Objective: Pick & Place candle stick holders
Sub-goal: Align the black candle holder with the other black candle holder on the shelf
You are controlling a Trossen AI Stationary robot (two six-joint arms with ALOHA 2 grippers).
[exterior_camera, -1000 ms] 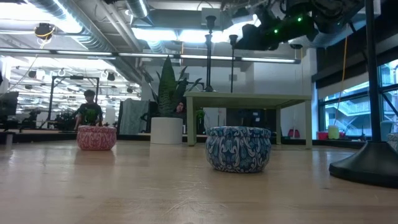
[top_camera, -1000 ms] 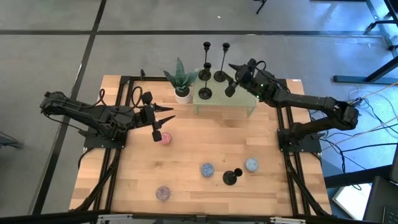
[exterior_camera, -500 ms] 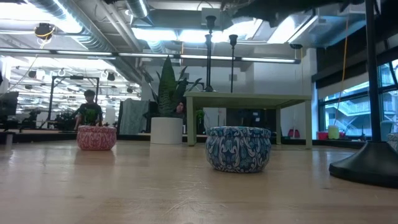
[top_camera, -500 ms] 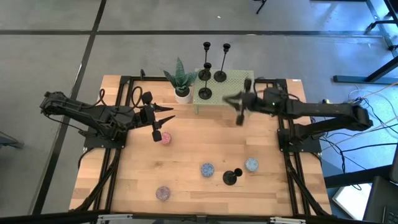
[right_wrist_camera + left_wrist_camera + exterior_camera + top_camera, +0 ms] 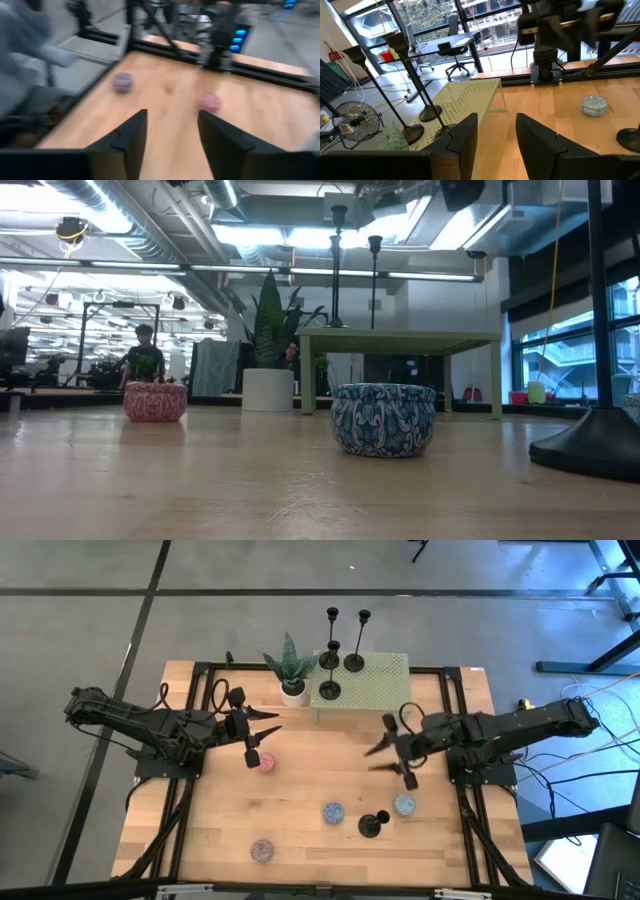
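Three black candle stick holders (image 5: 354, 662) stand by their round bases on the green perforated stand (image 5: 385, 680) at the table's far side; the left wrist view shows all three of these holders (image 5: 429, 113). One more holder (image 5: 371, 826) stands on the wood near the front right; in the low view it is the holder's base (image 5: 592, 446). My right gripper (image 5: 383, 758) hangs open over the table's right half, between the stand and that holder, with nothing between its fingers (image 5: 125, 142). My left gripper (image 5: 272, 722) waits open and empty at the left, beside the pink tin.
A spiky plant in a white pot (image 5: 293, 690) stands left of the green stand. Small round tins lie about: pink (image 5: 265, 762), blue (image 5: 333, 812), pale blue (image 5: 404, 805) right of the lone holder, purple (image 5: 262, 851). Bare wood lies between the stand and the tins.
My right gripper has drawn away from the holders on the green stand and swung toward the table's near edge, turning as it went; it now hangs over the open wood. The three holders on the stand have stayed where they were.
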